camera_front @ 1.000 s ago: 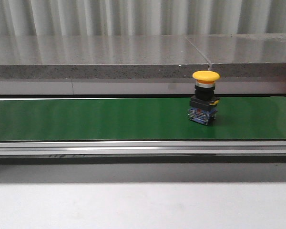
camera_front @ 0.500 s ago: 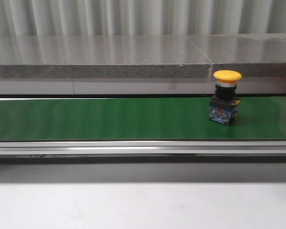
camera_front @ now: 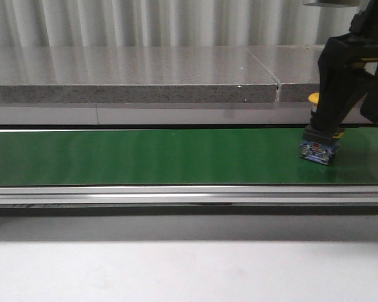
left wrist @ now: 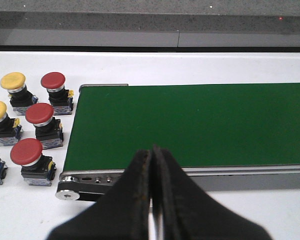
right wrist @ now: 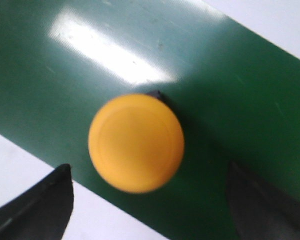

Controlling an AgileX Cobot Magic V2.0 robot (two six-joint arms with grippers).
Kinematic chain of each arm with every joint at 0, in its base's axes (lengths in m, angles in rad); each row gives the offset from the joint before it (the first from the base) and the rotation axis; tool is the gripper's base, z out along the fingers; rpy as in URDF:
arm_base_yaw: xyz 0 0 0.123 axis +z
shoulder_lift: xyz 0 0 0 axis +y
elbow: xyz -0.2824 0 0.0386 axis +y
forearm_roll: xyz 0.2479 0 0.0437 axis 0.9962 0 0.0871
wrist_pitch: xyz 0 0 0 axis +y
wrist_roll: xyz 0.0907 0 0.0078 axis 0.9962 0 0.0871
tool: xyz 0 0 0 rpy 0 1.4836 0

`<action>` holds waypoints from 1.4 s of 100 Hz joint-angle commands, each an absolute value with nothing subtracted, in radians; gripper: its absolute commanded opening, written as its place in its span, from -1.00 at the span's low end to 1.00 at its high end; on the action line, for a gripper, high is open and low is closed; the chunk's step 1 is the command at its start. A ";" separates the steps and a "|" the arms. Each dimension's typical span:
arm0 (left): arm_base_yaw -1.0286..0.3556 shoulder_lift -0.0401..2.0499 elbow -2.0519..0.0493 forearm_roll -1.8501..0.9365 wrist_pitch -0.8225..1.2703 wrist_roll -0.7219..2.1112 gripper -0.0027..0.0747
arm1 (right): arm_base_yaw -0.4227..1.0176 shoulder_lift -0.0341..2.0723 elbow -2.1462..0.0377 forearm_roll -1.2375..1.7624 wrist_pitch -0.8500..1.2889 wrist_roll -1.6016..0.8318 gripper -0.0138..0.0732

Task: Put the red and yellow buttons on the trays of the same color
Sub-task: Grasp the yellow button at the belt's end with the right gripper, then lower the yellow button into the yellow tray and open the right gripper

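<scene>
Green conveyor belt (camera_front: 145, 156), yellow button (right wrist: 136, 142) at front view's right. Right gripper (camera_front: 351, 94) spread wide around it; left gripper (left wrist: 152, 200) pinched closed, empty. Rigid, top-heavy, slick cap: grab the black body.

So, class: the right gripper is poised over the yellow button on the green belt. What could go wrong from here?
1. The yellow button has travelled right along the belt over the last second; if it keeps moving, the open right gripper may close late and miss.
2. In the right wrist view the cap sits off-centre between the fingers, so one finger could knock the tall button over.
</scene>
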State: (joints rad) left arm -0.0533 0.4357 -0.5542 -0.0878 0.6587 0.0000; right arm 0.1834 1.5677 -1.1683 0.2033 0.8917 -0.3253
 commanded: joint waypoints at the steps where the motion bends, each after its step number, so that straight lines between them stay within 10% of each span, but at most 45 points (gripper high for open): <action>1: -0.062 0.441 -0.581 -0.099 0.583 0.000 -0.98 | 0.187 1.555 -1.195 0.216 0.823 -0.339 0.72; 38: -0.062 0.441 -0.581 -0.099 0.583 0.000 -0.98 | 0.187 1.577 -1.195 0.216 0.786 -0.338 -0.53; 140: -0.062 0.441 -0.581 -0.099 0.583 0.000 -0.98 | -0.559 1.416 -1.055 0.077 0.665 -0.047 -0.55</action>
State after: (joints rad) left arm -0.0533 0.4357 -0.5542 -0.0878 0.6587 0.0000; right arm -0.5357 1.4343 -1.0592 0.0798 0.7567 -0.0643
